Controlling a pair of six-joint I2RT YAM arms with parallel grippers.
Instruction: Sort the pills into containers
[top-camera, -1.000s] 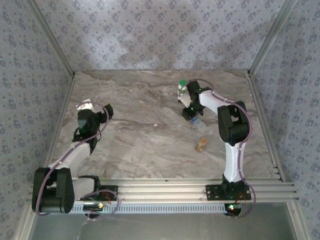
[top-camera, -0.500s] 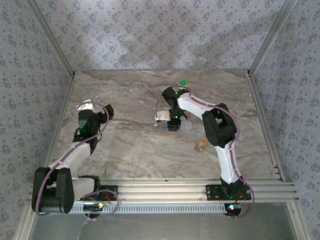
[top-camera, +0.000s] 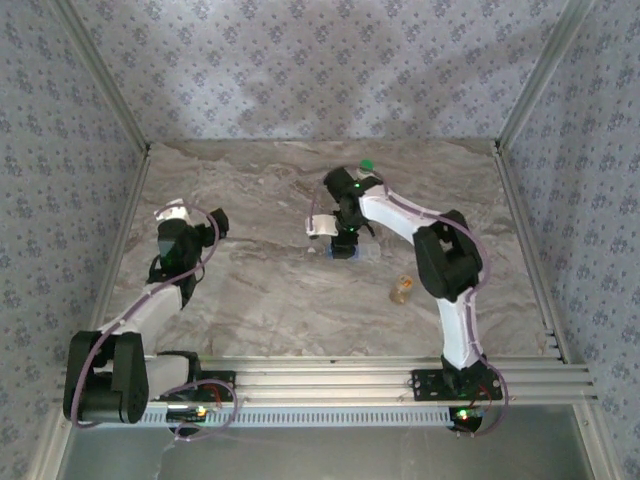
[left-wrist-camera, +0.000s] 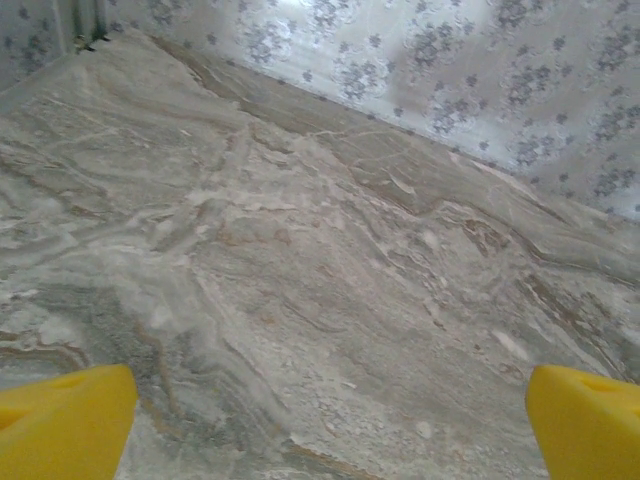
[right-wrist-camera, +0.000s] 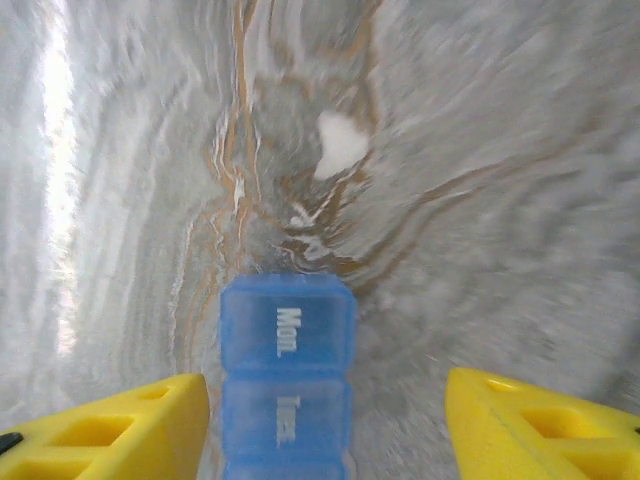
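Note:
The containers are one translucent blue pill box (right-wrist-camera: 287, 370) with lids marked "Mon" and "Tues". It lies flat on the marble table (top-camera: 260, 290) near the middle (top-camera: 347, 252). My right gripper (right-wrist-camera: 325, 420) stands open around it; the box is close to the left finger and touches neither. From above, the right gripper (top-camera: 343, 240) hovers right over the box. My left gripper (left-wrist-camera: 330, 430) is wide open over bare marble at the table's left (top-camera: 172, 215). The pills themselves are out of view.
A green-capped bottle (top-camera: 367, 168) stands behind the right arm near the back. A small amber vial (top-camera: 402, 290) lies right of centre towards the front. Patterned walls and metal rails enclose the table.
My right arm swung left from the back right to the middle, taking the blue box along. Its jaws then widened off the box. The left arm stayed still.

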